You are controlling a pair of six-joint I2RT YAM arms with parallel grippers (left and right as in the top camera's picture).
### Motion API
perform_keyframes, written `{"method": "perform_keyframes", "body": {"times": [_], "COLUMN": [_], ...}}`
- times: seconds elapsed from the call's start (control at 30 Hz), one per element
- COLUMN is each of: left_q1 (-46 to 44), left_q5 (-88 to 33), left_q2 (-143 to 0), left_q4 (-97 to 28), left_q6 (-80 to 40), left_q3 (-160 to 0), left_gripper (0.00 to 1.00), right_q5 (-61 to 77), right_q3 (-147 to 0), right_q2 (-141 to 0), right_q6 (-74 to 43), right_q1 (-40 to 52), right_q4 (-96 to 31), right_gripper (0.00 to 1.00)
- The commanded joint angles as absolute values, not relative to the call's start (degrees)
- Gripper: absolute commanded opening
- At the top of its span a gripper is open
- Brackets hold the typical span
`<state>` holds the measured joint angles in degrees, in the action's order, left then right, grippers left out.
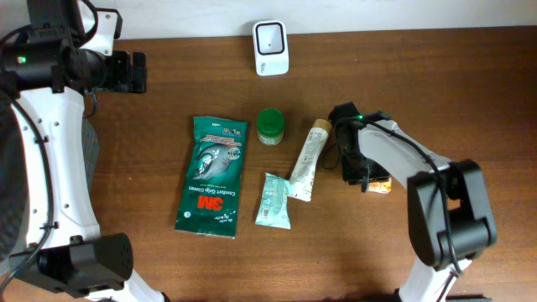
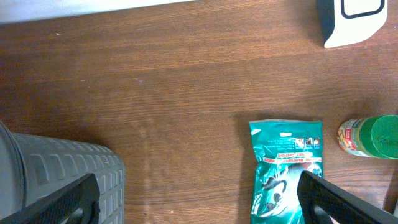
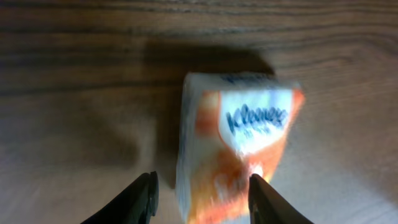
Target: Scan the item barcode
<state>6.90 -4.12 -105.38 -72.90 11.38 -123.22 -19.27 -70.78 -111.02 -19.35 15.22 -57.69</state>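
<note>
Left fingers (image 2: 68, 202) spread wide, parked at the worktop (image 1: 352, 252) corner, likely idle. Scanner (image 1: 270, 47) waits at the back. Right fingers (image 3: 140, 199) straddle the Kleenex pack (image 3: 239, 137) right of the tube (image 1: 307, 159); clamped or not, cannot tell. Only the wrist view shows its label; overhead the arm hides most of it

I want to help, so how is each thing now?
Orange-and-white Kleenex tissue pack: lying flat.
Right hand: open, straddling that pack.
Left hand: open, empty.
Green-lidded plastic jar: upright, lid on.
Cream plastic tube: lying down, capped.
Green 3M glove packet: lying flat.
Small teal packet: lying flat.
White barcode scanner: standing.
</note>
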Motion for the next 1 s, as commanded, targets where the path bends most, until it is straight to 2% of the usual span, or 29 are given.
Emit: {"method": "perform_keyframes", "body": {"times": [0.0, 0.03, 0.1, 0.13, 0.27, 0.37, 0.47, 0.57, 0.6, 0.67, 0.7, 0.83, 0.97], "left_q1": [7.31, 7.31, 7.31, 7.31, 7.31, 7.31, 7.31, 7.31, 7.31, 7.31, 7.31, 7.31, 7.31], "left_q5": [-4.73, -4.73, -4.73, -4.73, -4.73, -4.73, -4.73, -4.73, -4.73, -4.73, -4.73, -4.73, -4.73], "left_q2": [-105.03, -105.03, -105.03, -105.03, -105.03, -105.03, -105.03, -105.03, -105.03, -105.03, -105.03, -105.03, -105.03], "left_q4": [-72.79, -72.79, -72.79, -72.79, -72.79, -72.82, -72.79, -72.79, -72.82, -72.82, -72.97, -72.99, -72.99], "left_q6": [12.32, 12.32, 12.32, 12.32, 12.32, 12.32, 12.32, 12.32, 12.32, 12.32, 12.32, 12.32, 12.32], "left_q3": [-123.42, -123.42, -123.42, -123.42, -123.42, -123.42, -123.42, -123.42, -123.42, -123.42, -123.42, -123.42, -123.42], "left_gripper": [0.99, 0.99, 0.99, 0.99, 0.99, 0.99, 0.99, 0.99, 0.99, 0.99, 0.99, 0.99, 0.99], "right_q5": [-22.76, -22.52, -21.76, -16.75, 24.21, 44.56, 46.13, 42.37, 37.60, 32.71, 32.69, 30.41, 24.21], "right_q3": [-70.26, -70.30, -70.85, -74.43, -81.28, -75.96, -68.79, -67.70, -67.70, -67.72, -67.88, -74.19, -81.25], "right_q2": [-114.30, -114.28, -114.24, -113.47, -101.32, -102.69, -107.61, -113.08, -113.65, -113.73, -113.73, -113.56, -113.51], "right_q6": [-19.97, -19.97, -19.97, -19.31, -5.96, -3.25, -2.07, -1.65, -2.42, -3.46, -3.42, 2.74, 3.73], "right_q1": [15.35, 15.38, 15.35, 15.35, 11.29, 3.29, -1.63, -2.02, -2.02, -2.15, -3.14, -8.86, -11.33], "right_q4": [-57.39, -57.69, -58.94, -61.69, -57.65, -49.74, -44.01, -42.28, -43.16, -43.92, -44.58, -55.22, -64.34], "right_gripper": [0.13, 0.04, 0.04, 0.04, 0.04, 0.04, 0.04, 0.05, 0.09, 0.27, 0.31, 0.39, 0.47]}}
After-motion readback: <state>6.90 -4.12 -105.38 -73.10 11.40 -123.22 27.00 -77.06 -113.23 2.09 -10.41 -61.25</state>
